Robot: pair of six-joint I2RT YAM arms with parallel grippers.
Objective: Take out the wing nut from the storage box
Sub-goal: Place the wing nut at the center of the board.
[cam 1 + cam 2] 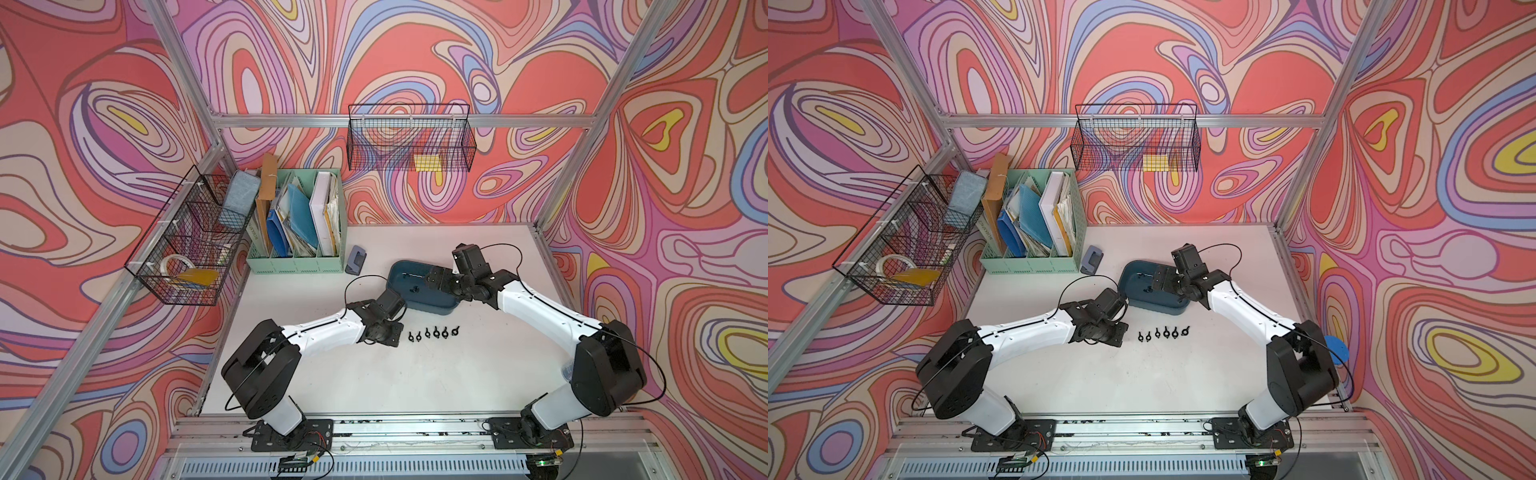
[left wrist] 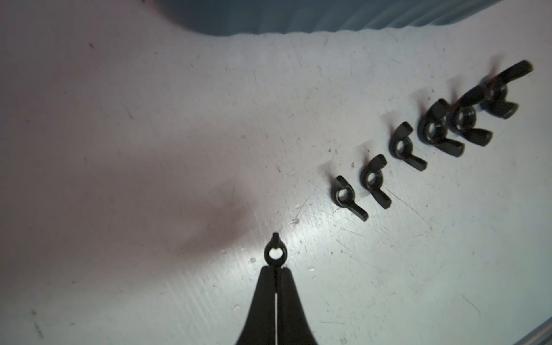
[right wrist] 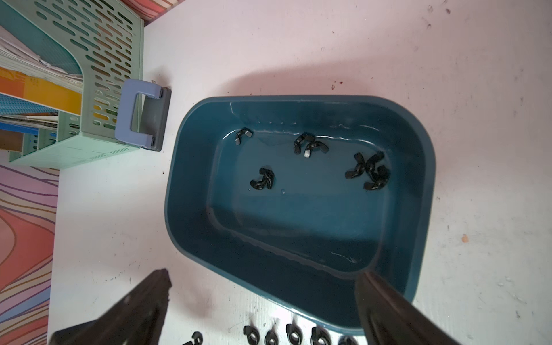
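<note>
The dark teal storage box (image 1: 422, 301) (image 3: 298, 227) lies mid-table. Several black wing nuts rest on its floor, among them a single one (image 3: 263, 179) and a cluster (image 3: 369, 171). My right gripper (image 3: 263, 283) hovers open over the box's near rim. One finger (image 3: 155, 289) is over the table and one finger (image 3: 373, 289) is over the box. My left gripper (image 2: 276, 268) is shut on a small wing nut (image 2: 275, 254), pinched by one wing just above the table. Beside it lies a row of several wing nuts (image 2: 406, 148) (image 1: 432, 333) in front of the box.
A mint-green file organiser (image 1: 297, 232) stands at the back left, with a blue-grey hole punch (image 1: 354, 259) (image 3: 143, 119) between it and the box. Black wire baskets hang on the left wall (image 1: 187, 245) and the back wall (image 1: 411, 141). A blue disc (image 1: 1335, 349) shows behind the right arm.
</note>
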